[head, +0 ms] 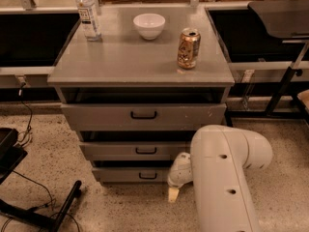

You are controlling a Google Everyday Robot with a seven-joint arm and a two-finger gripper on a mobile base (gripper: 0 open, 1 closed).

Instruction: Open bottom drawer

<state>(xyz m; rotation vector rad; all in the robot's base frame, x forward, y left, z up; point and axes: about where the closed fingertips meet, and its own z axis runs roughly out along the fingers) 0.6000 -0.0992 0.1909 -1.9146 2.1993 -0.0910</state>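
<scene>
We take this for a lab or workshop: a grey metal drawer cabinet (145, 115) on speckled floor (120, 211), metal-framed benches (29, 71) beside it, loose cables (28, 114) left of it, the robot's hand (173, 192) low at its right front.

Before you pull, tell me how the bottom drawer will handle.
The bottom drawer looks like rigid metal, so it should slide straight, not flex. Its small handle offers little to hook, so slipping seems possible. The gripper hangs just right of it.
</scene>
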